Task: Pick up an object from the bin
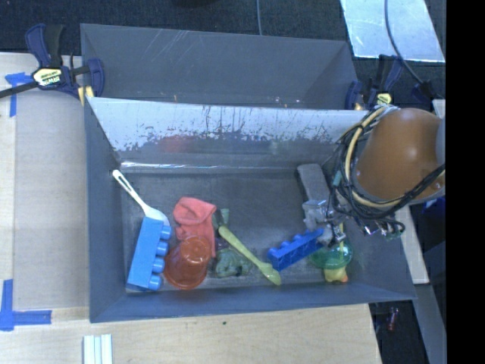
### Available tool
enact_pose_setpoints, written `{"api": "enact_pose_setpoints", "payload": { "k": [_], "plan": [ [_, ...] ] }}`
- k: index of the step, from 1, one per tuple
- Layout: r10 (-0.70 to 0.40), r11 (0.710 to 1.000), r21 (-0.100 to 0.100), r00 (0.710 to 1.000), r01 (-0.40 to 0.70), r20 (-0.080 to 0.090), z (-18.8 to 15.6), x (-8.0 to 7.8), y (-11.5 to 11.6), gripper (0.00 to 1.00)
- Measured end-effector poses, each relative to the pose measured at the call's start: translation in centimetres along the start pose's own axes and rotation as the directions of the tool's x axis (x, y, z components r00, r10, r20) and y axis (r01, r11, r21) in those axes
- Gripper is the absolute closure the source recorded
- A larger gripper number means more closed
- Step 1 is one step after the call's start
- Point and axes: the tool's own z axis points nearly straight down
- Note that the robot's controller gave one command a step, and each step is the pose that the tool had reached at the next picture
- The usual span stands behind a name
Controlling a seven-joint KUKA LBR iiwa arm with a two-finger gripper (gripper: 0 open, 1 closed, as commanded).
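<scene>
Grey metal walls of a bin (227,70) slope down to a flat floor, on which a handful of small things is scattered along the near side. Whether the gripper (326,228) is released or clenched cannot be told, since its tip is masked by its own metal parts and cables (347,174). It is seen low in the bin's right part, at the right end of a dark blue toy brick (294,251) that lies tilted near the front right corner. Just below the gripper, a small green and yellow toy (334,262) is found touching or nearly touching the brick's end. A yellow-green stick (250,255) is laid slantwise to the left of the brick, beside a dark green lump (227,265). Further left, a red cup (187,263) is placed against a pink cloth (195,212), and a light blue block (149,254) with a white handle (130,192) is set beside them. Behind the gripper, the arm's brown cover (398,154) is seen over the right wall.
</scene>
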Motion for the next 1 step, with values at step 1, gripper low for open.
{"api": "enact_pose_setpoints", "payload": {
  "k": [1],
  "plan": [
    [-0.007, 1.0, -0.005, 1.0, 0.007, -0.006, -5.06, -0.24, -0.7, 1.0]
  ]
}}
